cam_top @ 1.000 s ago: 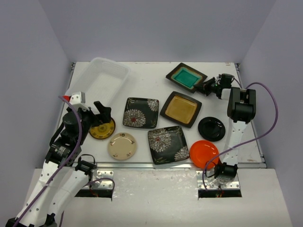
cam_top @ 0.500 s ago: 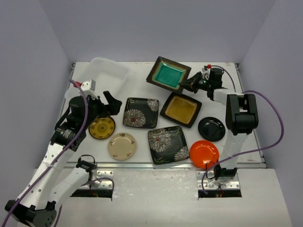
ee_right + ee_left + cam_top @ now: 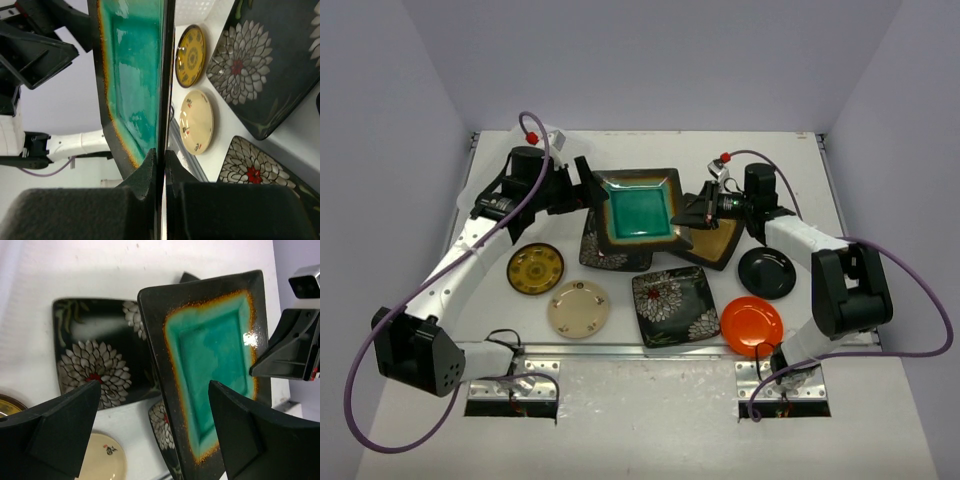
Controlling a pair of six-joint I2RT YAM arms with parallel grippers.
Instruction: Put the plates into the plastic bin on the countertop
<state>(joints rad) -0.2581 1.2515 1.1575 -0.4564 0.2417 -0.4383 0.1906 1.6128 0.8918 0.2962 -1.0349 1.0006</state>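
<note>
My right gripper [image 3: 696, 212] is shut on the right rim of the square teal plate [image 3: 638, 205] and holds it in the air over the middle of the countertop [image 3: 650, 150]. The wrist view shows the pinch [image 3: 160, 165] on the plate [image 3: 132, 75]. My left gripper [image 3: 588, 190] is open, and the plate's left rim [image 3: 210, 370] stands between its spread fingers [image 3: 65, 430] without touching. My left arm covers most of the plastic bin at the back left. The yellow [image 3: 535, 268], cream [image 3: 578, 308], orange [image 3: 751, 325] and black round [image 3: 766, 272] plates lie on the countertop.
A flowered plate [image 3: 670, 305] lies near the front. The second flowered plate [image 3: 595, 250] and the amber plate [image 3: 715, 245] lie partly under the raised teal plate. Lilac walls close in the back and both sides.
My right gripper lifted the teal plate from the back right and carried it left to the middle. My left arm swung from beside the yellow plate back and right, to the plate's left edge.
</note>
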